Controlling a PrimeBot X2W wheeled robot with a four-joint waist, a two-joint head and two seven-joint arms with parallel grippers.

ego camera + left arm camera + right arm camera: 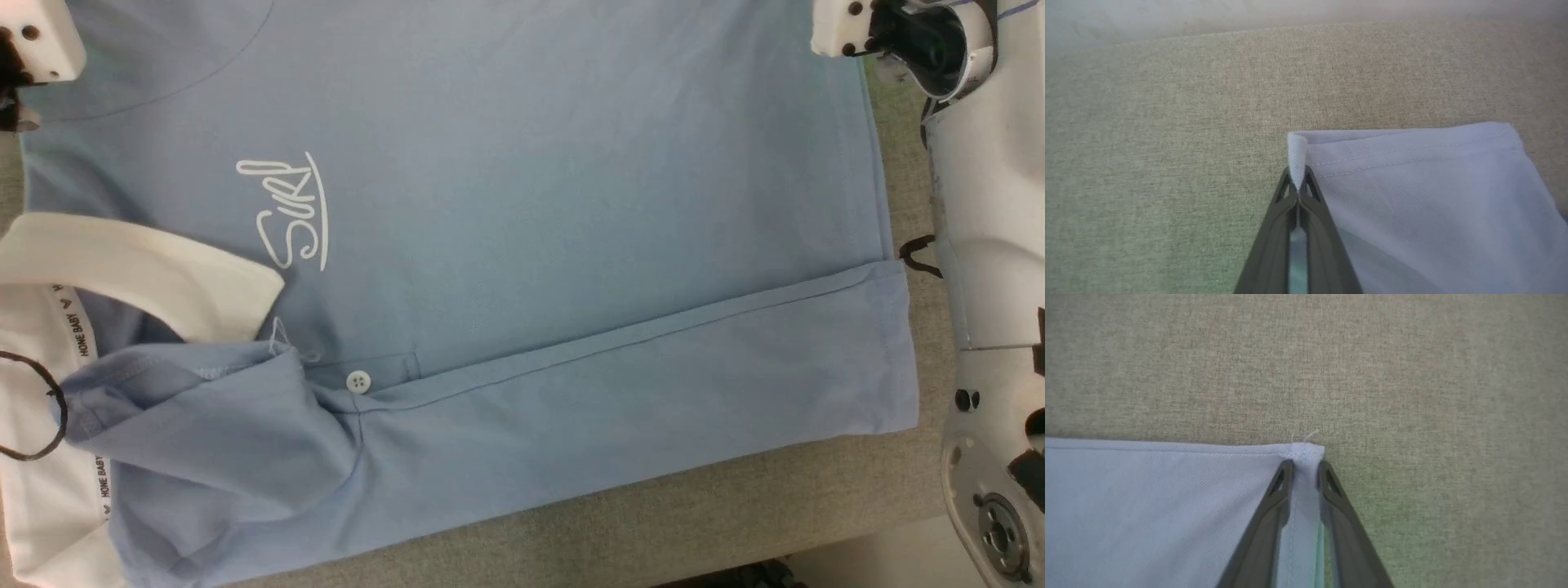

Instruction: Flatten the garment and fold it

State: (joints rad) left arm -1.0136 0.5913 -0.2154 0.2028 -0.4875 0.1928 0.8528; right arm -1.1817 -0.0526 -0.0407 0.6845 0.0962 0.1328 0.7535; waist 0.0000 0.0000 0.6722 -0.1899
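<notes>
The left gripper point(1298, 185), jaws pressed together, pinches a small upturned fold at one corner of the garment point(1433, 196). The right gripper point(1304, 469), jaws part-way apart, straddles another hem corner, with cloth lying flat between them. The one light blue polo lies spread on the grey cloth surface point(1167, 122), a long side flap folded over its front and one white button point(357, 380) showing. Bare surface opens beyond both corners.

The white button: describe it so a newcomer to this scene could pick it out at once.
A light blue polo shirt covers most of the head view. Below its white collar and white cursive script, on the short placket, sits the button: the only small round white disc, pierced by tiny holes.
</notes>
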